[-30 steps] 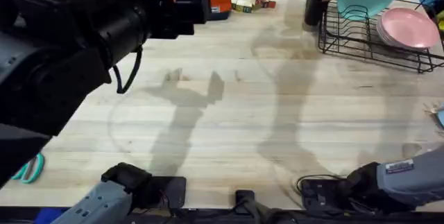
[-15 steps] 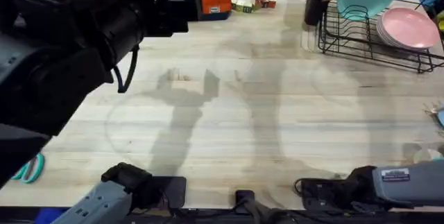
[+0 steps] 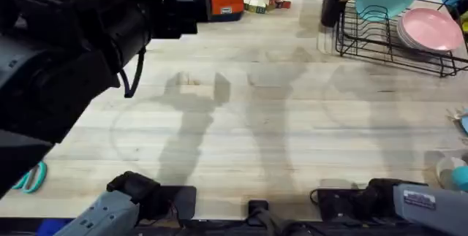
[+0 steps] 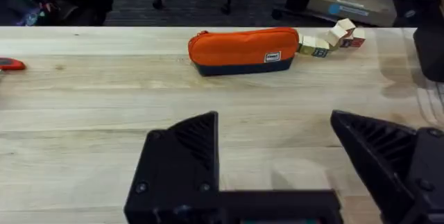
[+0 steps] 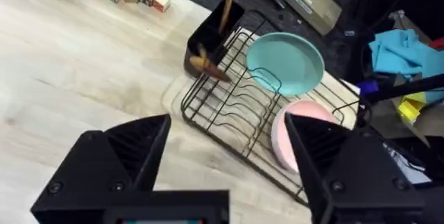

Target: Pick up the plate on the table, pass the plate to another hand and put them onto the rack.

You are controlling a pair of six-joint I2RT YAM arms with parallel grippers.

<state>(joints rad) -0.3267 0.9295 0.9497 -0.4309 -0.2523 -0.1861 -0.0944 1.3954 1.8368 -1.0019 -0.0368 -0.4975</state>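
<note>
Wide bare table point(image 3: 278, 119). Far-corner rack point(image 5: 236, 123) with the teal plate point(image 5: 286, 61) upright in a slot beside pink plates point(image 3: 430, 30). Right arm drawn back toward its base since a second ago. Left gripper point(image 4: 277, 161) and right gripper point(image 5: 222, 154) both wide open, empty. Placement apparently done.

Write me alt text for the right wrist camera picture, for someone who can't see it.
A teal plate stands upright in a black wire rack on a wooden table, with pink plates beside it in the rack. The open right gripper hangs empty in the foreground.
</note>
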